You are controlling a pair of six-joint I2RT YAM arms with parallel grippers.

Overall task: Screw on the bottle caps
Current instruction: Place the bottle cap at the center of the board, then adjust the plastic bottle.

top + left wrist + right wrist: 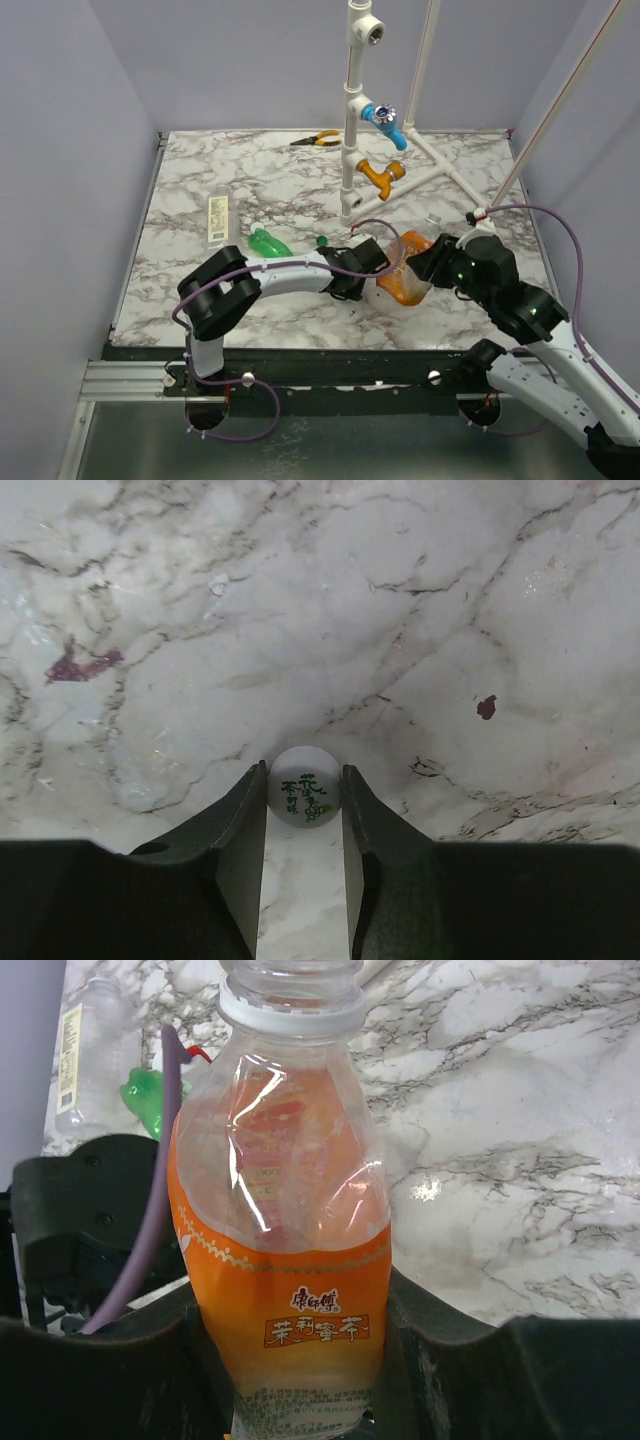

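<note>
Cap [305, 785] first: white, green print on top, pinched at its sides between the fingers [245, 830] of the left gripper [305, 780], jaws closed on it above the marble table [300, 600]. Could not tell whether resting on the marble or lifted just off it. Close by, orange bottle [285, 1260], clamped around its labelled lower body by the right gripper [290, 1390], neck bare with threads and white collar ring exposed. Further left, slim green bottle [268, 242] lying down, dark green cap [322, 241] loose near it, clear bottle [218, 218] flat beyond, all apart from both grippers.

Judged cross-threading the main risk: cap held with printed top toward the wrist camera, open side away, so needing a square meeting with the neck; with any tilt, would bite crooked or skate off. Gripped only by its thin rim, so could also pop out under a twisting load. Soft bottle wall might buckle or turn in its clamp.

Left wrist view alone gave the cap's print and grip, but no bottle. Right wrist view alone gave the open neck, yet hid the white cap. Top view alone placed both grippers close together; white cap too small to find there.
</note>
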